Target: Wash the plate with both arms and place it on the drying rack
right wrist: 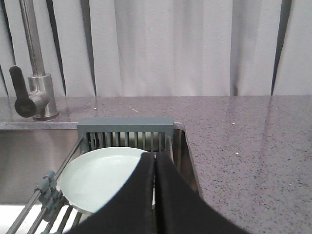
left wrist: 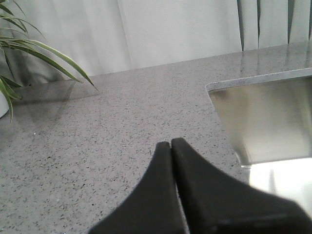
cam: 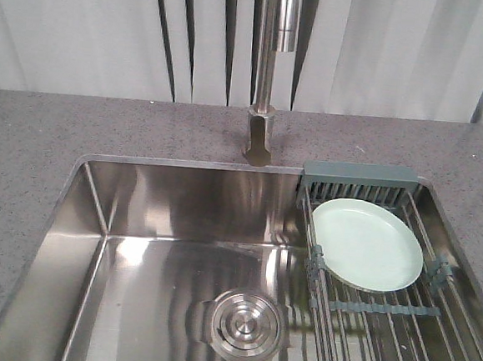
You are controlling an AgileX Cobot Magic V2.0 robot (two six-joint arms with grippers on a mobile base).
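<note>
The pale mint-green plate (cam: 365,244) lies flat on the drying rack (cam: 382,313), a steel wire rack with grey-green ends spanning the right side of the sink. No arm shows in the front view. In the right wrist view my right gripper (right wrist: 155,156) is shut and empty, its tips over the near right rim of the plate (right wrist: 100,175), with the rack's end piece (right wrist: 126,126) behind. In the left wrist view my left gripper (left wrist: 170,144) is shut and empty above the grey speckled counter (left wrist: 97,146), left of the sink corner (left wrist: 214,87).
A steel sink (cam: 163,224) holds a round drain (cam: 241,323) near the front. The tap (cam: 264,90) rises behind it, with its black lever (right wrist: 19,92) at the left of the right wrist view. Plant leaves (left wrist: 29,53) hang over the counter's far left. Curtains back the scene.
</note>
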